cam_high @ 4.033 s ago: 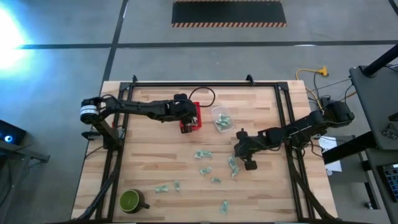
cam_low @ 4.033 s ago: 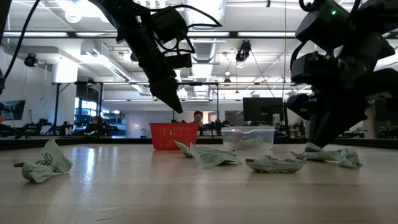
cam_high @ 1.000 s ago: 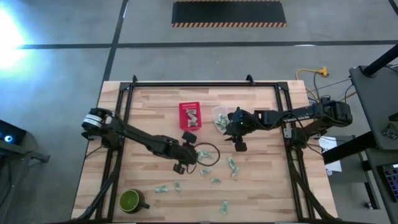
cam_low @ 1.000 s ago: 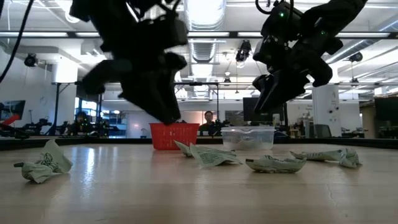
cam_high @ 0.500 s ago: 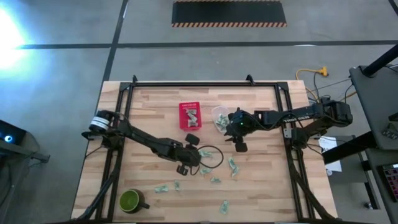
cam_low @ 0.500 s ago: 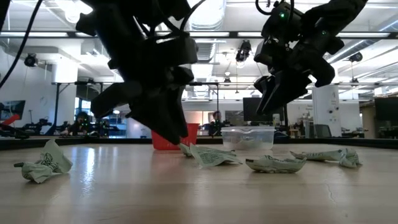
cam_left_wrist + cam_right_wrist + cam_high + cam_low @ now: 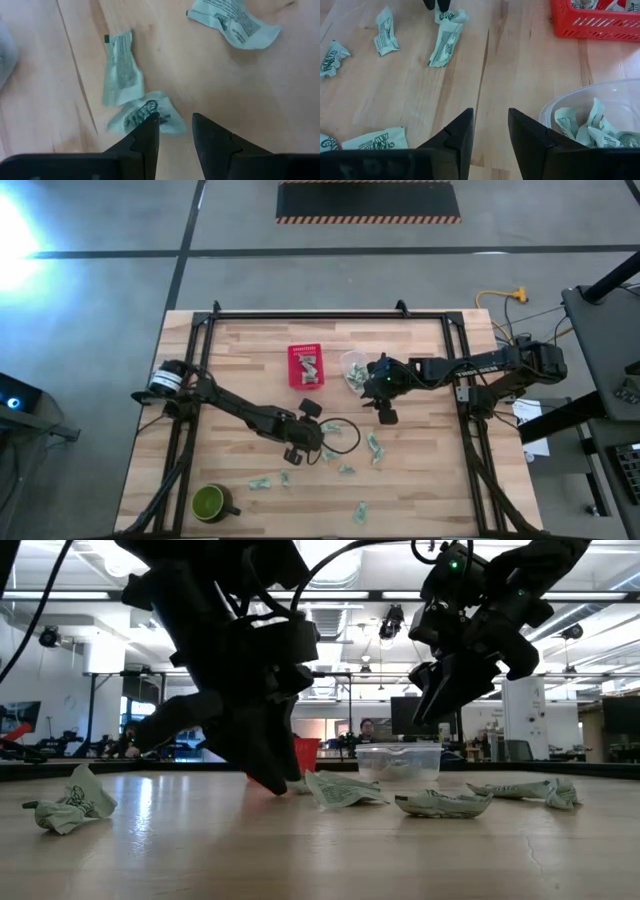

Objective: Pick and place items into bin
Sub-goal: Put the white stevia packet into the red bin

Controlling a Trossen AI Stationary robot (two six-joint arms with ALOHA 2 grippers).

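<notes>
Small pale green-and-white wrappers point(image 7: 372, 445) lie flat and scattered on the wooden table. My left gripper point(image 7: 312, 446) is low over two of them, open with a narrow gap point(image 7: 175, 125). One fingertip stands over a crumpled wrapper point(image 7: 145, 116), and a longer one point(image 7: 120, 75) lies just beyond it. My right gripper point(image 7: 370, 385) hangs open point(image 7: 490, 125) above the table beside a clear container point(image 7: 355, 370) and holds nothing. The red basket point(image 7: 307, 365) has wrappers inside. My left gripper comes down slanting from above at the crumpled wrapper point(image 7: 150, 112), which lies flat on the table. One fingertip point(image 7: 150, 125) overlaps its edge. Whether it touches the wrapper, I cannot tell.
A green mug point(image 7: 210, 502) stands near the table's near-left corner. More wrappers lie near the near edge point(image 7: 260, 482), point(image 7: 358, 510) and in the low view point(image 7: 70, 805), point(image 7: 440, 803). The clear container point(image 7: 590, 130) holds several wrappers. A black frame point(image 7: 190, 380) borders the table.
My left gripper has moved toward the table's near edge and slightly right, and has come down from above the table until its fingertips are close to the wood at the wrappers. The right arm has risen and moved across to the clear container.
</notes>
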